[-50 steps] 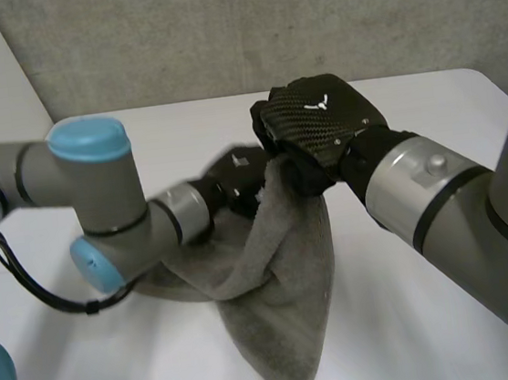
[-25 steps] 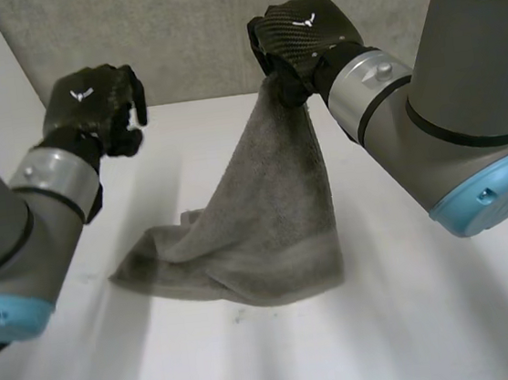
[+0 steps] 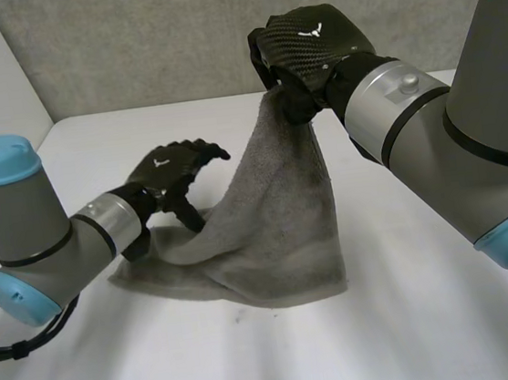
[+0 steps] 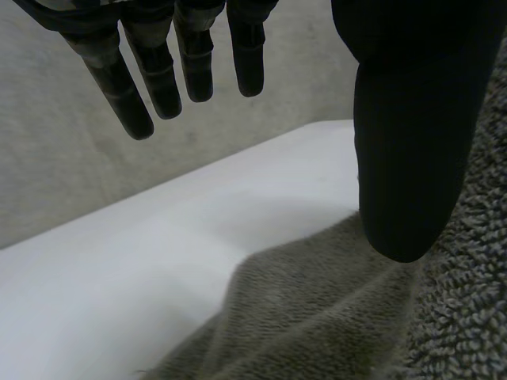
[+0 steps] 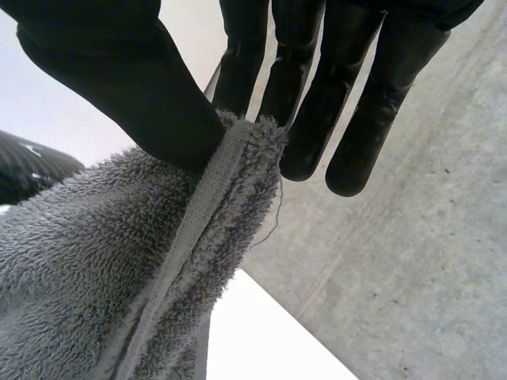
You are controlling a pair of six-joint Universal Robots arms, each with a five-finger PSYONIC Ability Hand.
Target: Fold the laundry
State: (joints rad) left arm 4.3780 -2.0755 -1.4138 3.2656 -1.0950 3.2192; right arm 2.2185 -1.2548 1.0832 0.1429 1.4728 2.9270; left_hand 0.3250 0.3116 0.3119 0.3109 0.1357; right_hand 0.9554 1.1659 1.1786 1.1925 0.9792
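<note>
A grey towel [image 3: 275, 215] hangs from my right hand [image 3: 307, 51], which is raised over the middle of the table; its lower part lies bunched on the white table [image 3: 416, 318]. In the right wrist view the thumb [image 5: 142, 103] pinches the towel's hemmed edge [image 5: 198, 229] against the fingers. My left hand [image 3: 173, 167] is low beside the towel's left slope, with straight fingers spread and nothing held. The left wrist view has its fingers [image 4: 158, 71] apart from the thumb [image 4: 408, 142], and the towel [image 4: 317, 317] lies below them.
A grey wall [image 3: 172, 34] stands behind the table's far edge. Bare tabletop lies in front of the towel and to both sides.
My left hand has come down from high at the left to the towel's left side and has opened its fingers. The right hand still holds the towel up in much the same place.
</note>
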